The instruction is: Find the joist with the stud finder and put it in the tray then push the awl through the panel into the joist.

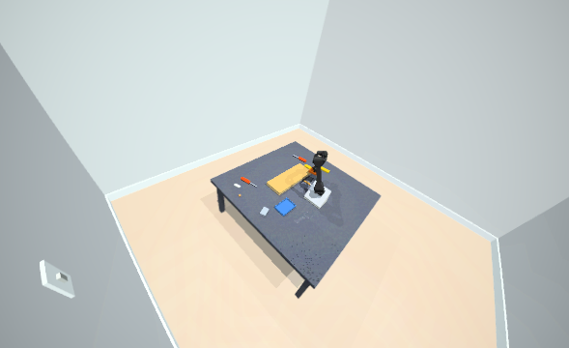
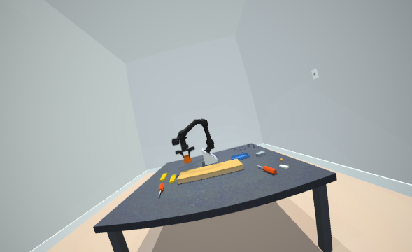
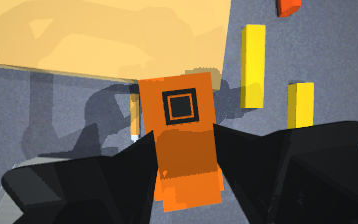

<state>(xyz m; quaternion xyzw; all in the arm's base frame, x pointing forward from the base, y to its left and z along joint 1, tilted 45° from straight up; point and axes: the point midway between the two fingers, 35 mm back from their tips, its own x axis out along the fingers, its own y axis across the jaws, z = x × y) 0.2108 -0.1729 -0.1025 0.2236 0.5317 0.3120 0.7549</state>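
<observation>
My gripper (image 2: 187,156) (image 3: 181,129) is shut on the orange stud finder (image 2: 187,160) (image 3: 180,82), whose black square mark faces the wrist camera. It holds the stud finder above the table, beside one end of the light wooden panel (image 1: 284,181) (image 2: 210,171) (image 3: 105,35). The blue tray (image 1: 285,207) (image 2: 240,156) lies near the robot base. One red-handled tool (image 1: 245,181) (image 2: 269,170) with a metal shaft lies beyond the panel's other end. A second red-handled tool (image 1: 302,159) (image 2: 161,187) lies past the near end. I cannot tell which is the awl.
Two yellow bars (image 2: 164,176) (image 3: 253,65) lie beside the panel's end. A thin orange-tan stick (image 3: 135,115) with a white tip lies between panel and base. A grey block (image 1: 264,211) (image 2: 260,153) is near the tray. A white piece (image 1: 237,186) (image 2: 283,166) lies farther off.
</observation>
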